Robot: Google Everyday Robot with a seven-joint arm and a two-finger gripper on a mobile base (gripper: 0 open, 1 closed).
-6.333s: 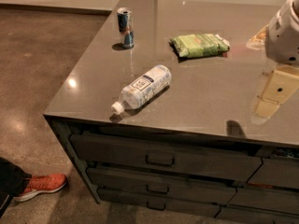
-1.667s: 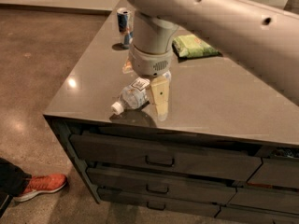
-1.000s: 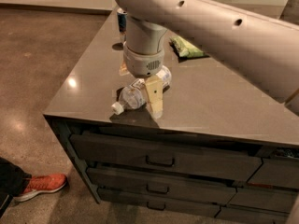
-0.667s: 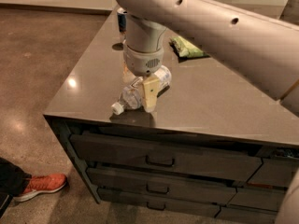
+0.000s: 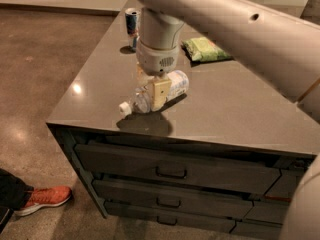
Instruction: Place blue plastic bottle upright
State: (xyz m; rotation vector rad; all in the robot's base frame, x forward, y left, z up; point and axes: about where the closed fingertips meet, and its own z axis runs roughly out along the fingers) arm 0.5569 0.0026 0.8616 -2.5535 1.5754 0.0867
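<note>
The blue plastic bottle [image 5: 175, 83] is on its side just above the grey cabinet top [image 5: 240, 109]. It is clear and ribbed, with a white-and-blue label. Its white cap [image 5: 123, 109] points toward the front left edge. My gripper [image 5: 151, 86] comes straight down from the big arm onto the bottle's middle. Its cream fingers [image 5: 160, 93] straddle the bottle, one in front and one behind, and press against it. The bottle is just lifted off the top, and its middle is hidden by the gripper.
A slim blue-and-silver can [image 5: 132, 24] stands upright at the back left. A green packet [image 5: 206, 49] lies at the back, right of the gripper. The cabinet has drawers with handles [image 5: 171, 172] below. A person's red shoe [image 5: 45, 198] is on the floor at lower left.
The gripper has come from the right side of the top to the bottle, lowered over its middle, and the front finger has drawn in against it. The bottle has just lifted off the top.
</note>
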